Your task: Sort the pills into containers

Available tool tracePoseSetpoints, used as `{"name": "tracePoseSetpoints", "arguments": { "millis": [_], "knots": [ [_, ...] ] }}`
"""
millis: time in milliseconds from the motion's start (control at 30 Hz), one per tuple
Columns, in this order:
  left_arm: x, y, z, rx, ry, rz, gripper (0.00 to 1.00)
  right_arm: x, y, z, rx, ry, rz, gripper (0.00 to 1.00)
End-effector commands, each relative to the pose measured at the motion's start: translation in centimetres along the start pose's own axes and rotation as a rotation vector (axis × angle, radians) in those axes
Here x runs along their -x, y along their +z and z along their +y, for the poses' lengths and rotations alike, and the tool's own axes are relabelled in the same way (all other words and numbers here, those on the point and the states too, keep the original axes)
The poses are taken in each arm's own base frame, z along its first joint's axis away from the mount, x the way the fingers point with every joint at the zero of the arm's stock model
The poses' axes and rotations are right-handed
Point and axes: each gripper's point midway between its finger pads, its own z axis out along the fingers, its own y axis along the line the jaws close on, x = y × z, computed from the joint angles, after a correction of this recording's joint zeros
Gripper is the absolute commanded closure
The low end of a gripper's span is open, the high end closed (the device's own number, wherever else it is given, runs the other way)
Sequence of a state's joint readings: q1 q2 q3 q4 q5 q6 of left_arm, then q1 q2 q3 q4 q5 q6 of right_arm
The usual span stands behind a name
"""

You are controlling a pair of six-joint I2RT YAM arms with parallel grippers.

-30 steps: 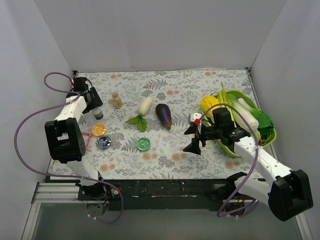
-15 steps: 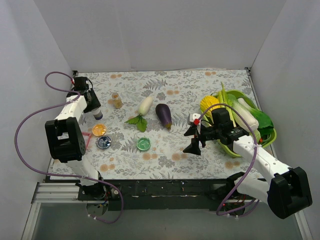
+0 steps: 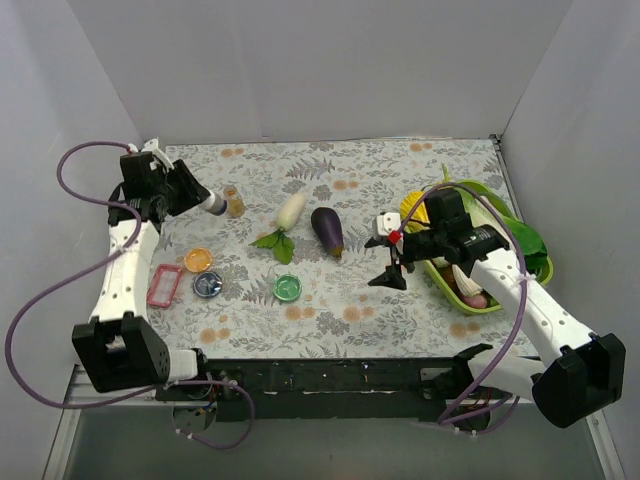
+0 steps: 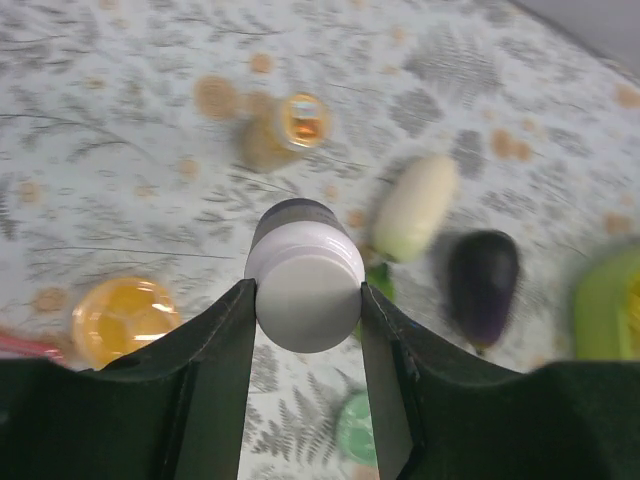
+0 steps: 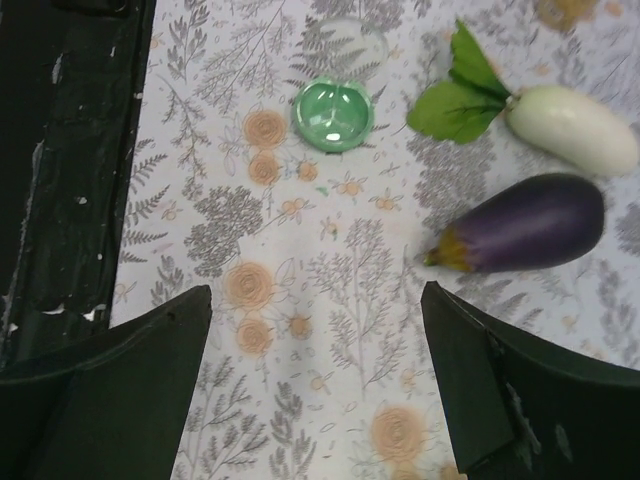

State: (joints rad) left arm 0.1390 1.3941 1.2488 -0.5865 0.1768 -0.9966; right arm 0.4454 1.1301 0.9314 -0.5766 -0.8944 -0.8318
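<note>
My left gripper [image 4: 305, 300] is shut on a white pill bottle [image 4: 305, 285], held off the table and lying sideways [image 3: 212, 204], its dark end pointing away from the wrist camera. Below it lie the orange dish [image 3: 198, 259], the blue dish [image 3: 207, 284] and the green dish [image 3: 287, 288]. The orange dish [image 4: 125, 315] and green dish [image 4: 358, 430] also show in the left wrist view. My right gripper [image 3: 390, 258] hangs open over the bare cloth, right of the green dish [image 5: 334, 113]. I cannot make out any pills.
A small amber open bottle [image 3: 234, 202] stands near the held bottle. A white radish [image 3: 289, 212] and an eggplant [image 3: 327, 231] lie mid-table. A pink-rimmed flat item [image 3: 163, 285] sits at the left. A lime-green vegetable tray [image 3: 490, 300] fills the right side.
The left gripper closed on the white bottle, lifted it off the table and tipped it sideways as the arm swung back. The right gripper shifted slightly and stays open.
</note>
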Motion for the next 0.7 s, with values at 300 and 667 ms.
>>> {"name": "tracePoseSetpoints", "arguments": {
  "millis": [300, 667],
  "knots": [
    [-13.3, -13.7, -21.4, -0.895, -0.006, 0.278, 1.00, 9.5, 2.4, -2.7, -0.022, -0.137, -0.066, 0.09],
    [-17.4, -14.4, -25.2, -0.974, 0.004, 0.347, 1.00, 7.0, 4.9, -2.5, -0.067, 0.038, -0.036, 0.10]
  ]
}}
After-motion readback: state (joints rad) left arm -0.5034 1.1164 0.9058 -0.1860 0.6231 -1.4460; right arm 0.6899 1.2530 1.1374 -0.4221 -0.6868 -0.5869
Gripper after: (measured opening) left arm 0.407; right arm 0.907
